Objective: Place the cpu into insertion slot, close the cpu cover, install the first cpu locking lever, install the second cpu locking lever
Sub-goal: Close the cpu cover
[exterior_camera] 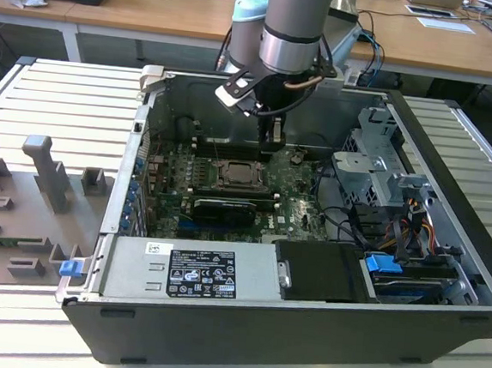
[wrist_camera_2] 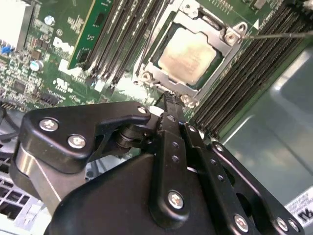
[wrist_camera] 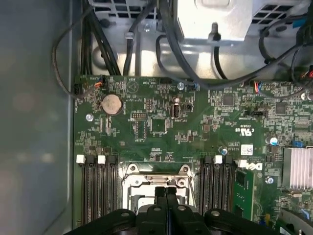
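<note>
Desks stand behind the metal table (exterior_camera: 64, 99) that holds an open computer case (exterior_camera: 242, 330). Inside, the cpu (wrist_camera_2: 190, 56) lies in the insertion slot (exterior_camera: 238, 176), and the cpu cover (wrist_camera_2: 166, 84) looks down over it. The gripper (wrist_camera_2: 169, 98) hangs just beside the slot, its 2 fingers pressed together, holding nothing. 1 thin lever (wrist_camera_2: 279, 35) sticks out past the slot, so the levers look left to do.

One cpu (wrist_camera_2: 188, 56), one cpu cover (wrist_camera_2: 164, 78), one coin battery (wrist_camera: 111, 104), one claw (wrist_camera: 166, 191).
</note>
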Controlling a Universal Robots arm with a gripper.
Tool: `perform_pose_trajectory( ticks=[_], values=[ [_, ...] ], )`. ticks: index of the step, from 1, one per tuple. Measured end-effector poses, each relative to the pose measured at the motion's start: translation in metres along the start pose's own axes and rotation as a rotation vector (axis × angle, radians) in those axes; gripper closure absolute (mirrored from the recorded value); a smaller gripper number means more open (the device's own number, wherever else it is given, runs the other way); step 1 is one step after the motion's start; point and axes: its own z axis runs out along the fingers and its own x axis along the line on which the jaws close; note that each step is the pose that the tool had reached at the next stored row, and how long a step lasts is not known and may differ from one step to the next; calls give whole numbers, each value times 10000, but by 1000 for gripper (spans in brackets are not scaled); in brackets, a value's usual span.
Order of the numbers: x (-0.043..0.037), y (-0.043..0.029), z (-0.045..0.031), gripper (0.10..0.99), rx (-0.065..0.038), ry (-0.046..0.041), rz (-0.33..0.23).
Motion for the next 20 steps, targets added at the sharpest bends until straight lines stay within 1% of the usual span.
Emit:
perform_pose_trajectory(
  ticks=[2, 3, 6, 7, 8, 10, 11, 13, 14, 20],
  values=[
    [2, -30, 42, 980, 0, 1, -13],
    [2, -43, 50, 980, -1, 1, -17],
    [3, -128, 60, 980, -1, -1, -45],
    [4, -166, 65, 980, -3, 0, -58],
    [5, -183, 67, 980, -9, -1, -66],
    [5, -206, 72, 980, -39, -2, -80],
    [6, -219, 74, 980, -76, -4, -84],
    [7, -260, 84, 980, -201, -4, -91],
    [7, -270, 86, 980, -231, -5, -93],
    [8, -326, 93, 980, -243, -4, -98]
  ],
)
